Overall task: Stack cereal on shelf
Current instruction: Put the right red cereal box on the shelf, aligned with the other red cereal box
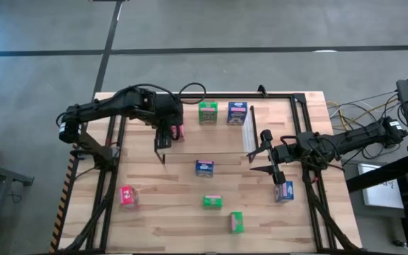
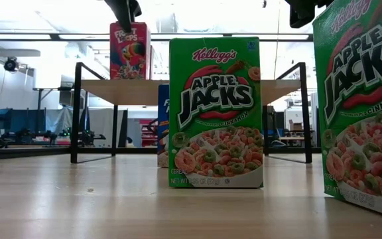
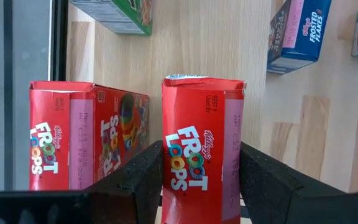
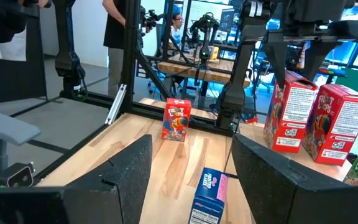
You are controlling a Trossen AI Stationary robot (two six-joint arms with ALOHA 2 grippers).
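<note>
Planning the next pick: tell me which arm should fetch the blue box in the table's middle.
Right. The right gripper is open, empty and faces the blue box. The left gripper is shut on a red box.

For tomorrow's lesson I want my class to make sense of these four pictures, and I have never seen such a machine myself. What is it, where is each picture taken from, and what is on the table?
Two robot arms work at a wooden table, sorting small cereal boxes onto a low shelf.

One picture looks straight down from above, one looks level from the tabletop, and two come from cameras on each arm's wrist.

The left gripper is shut on a red box on the shelf, beside another red box. A green box and a blue box also stand there.

The right gripper is open, over a blue box on the table. Loose on the table are a third red box, another blue box and two green boxes.
</note>
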